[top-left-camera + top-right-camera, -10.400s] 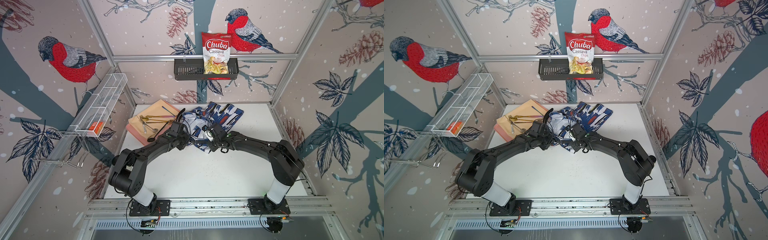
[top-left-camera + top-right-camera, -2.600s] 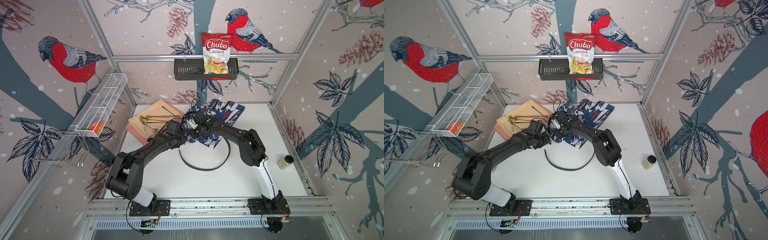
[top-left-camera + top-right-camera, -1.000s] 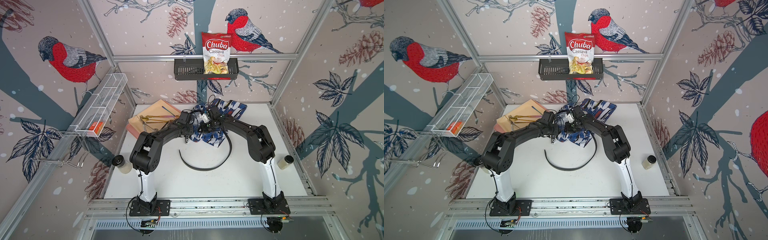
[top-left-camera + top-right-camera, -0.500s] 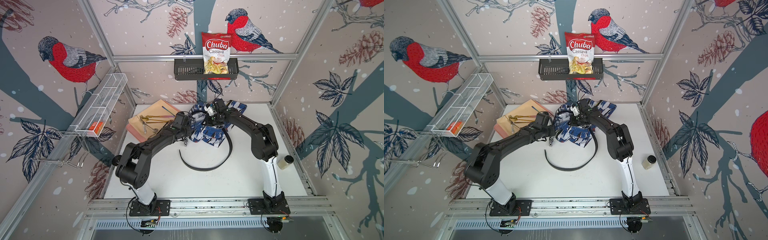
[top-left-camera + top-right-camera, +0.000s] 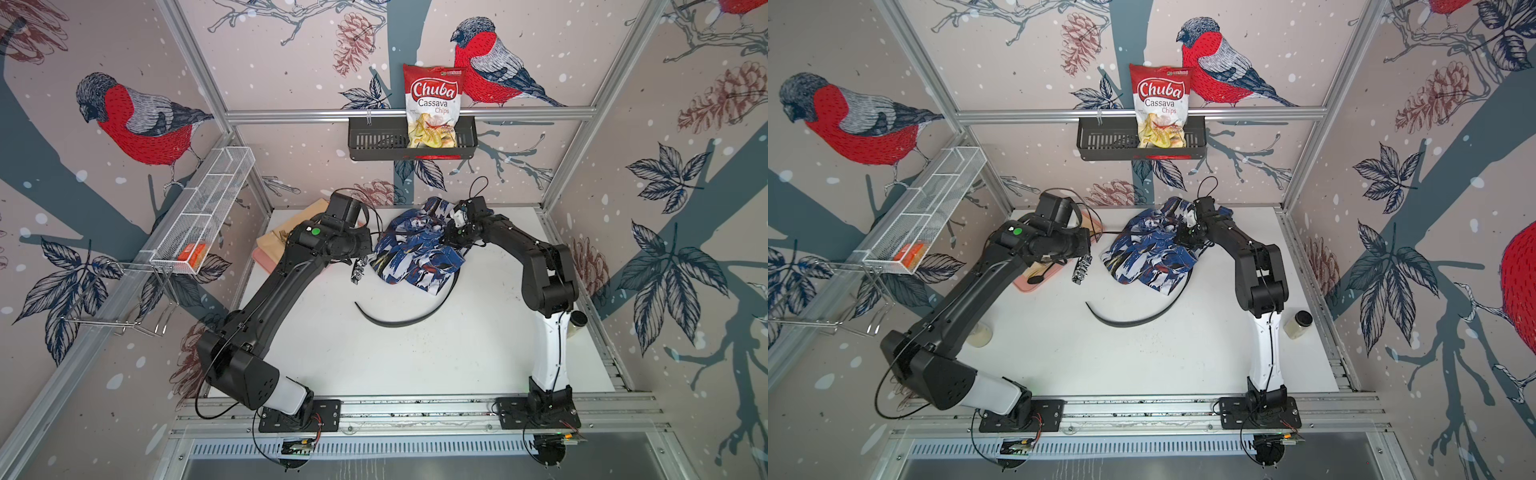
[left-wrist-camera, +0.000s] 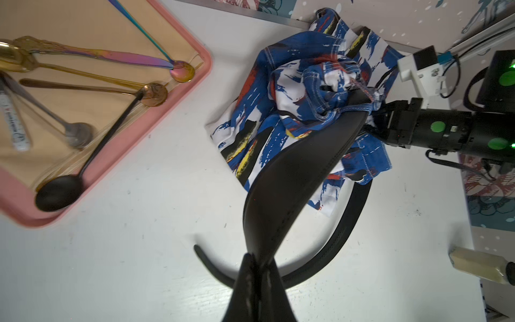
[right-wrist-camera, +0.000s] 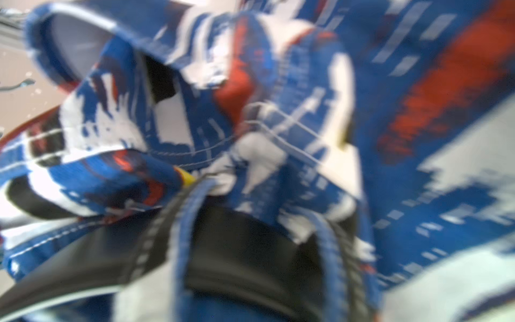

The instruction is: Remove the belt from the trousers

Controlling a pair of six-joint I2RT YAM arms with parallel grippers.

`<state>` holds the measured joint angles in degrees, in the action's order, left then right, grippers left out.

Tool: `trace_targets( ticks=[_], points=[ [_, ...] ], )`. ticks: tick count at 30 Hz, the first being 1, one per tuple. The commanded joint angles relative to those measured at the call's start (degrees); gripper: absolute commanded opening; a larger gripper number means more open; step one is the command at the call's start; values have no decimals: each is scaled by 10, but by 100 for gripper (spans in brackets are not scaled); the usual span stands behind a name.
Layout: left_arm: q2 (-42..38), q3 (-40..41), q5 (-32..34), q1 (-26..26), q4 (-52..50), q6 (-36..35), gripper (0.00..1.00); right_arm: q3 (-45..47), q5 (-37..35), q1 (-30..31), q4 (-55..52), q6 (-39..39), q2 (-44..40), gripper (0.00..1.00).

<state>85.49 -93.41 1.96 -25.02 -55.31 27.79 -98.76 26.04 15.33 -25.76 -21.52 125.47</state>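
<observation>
The left gripper (image 6: 252,259) was clamped on the belt (image 6: 295,178) near its buckle (image 5: 358,270), beside the trousers (image 5: 415,249). The right gripper (image 5: 451,237) was closed on the bunched trousers at the back of the table (image 5: 415,357). The strap was probably still in some loops, so the left arm should pull evenly along the strap while the right arm anchored the cloth.

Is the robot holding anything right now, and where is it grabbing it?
The left gripper pinches the belt on the strap near its buckle; the right gripper clamps the trousers by bunched fabric.
</observation>
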Motion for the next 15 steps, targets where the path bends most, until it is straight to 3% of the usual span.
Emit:
trace_targets(
  ticks=[1,4,9,13,15],
  points=[
    [-6,-52,130,6,-138,36,0,15,-139,-36,-12,-19,-7,0],
    [-27,-101,187,28,-148,68,0,35,-141,-64,-9,-20,-20,0],
    [-99,-140,170,86,-28,95,0,63,-152,-104,-8,-16,-39,0],
    [-81,-246,234,86,-6,47,0,71,-173,-128,-23,-13,-45,0],
    [-102,-246,275,87,41,24,0,87,-181,-137,-20,-11,-53,0]
  ],
)
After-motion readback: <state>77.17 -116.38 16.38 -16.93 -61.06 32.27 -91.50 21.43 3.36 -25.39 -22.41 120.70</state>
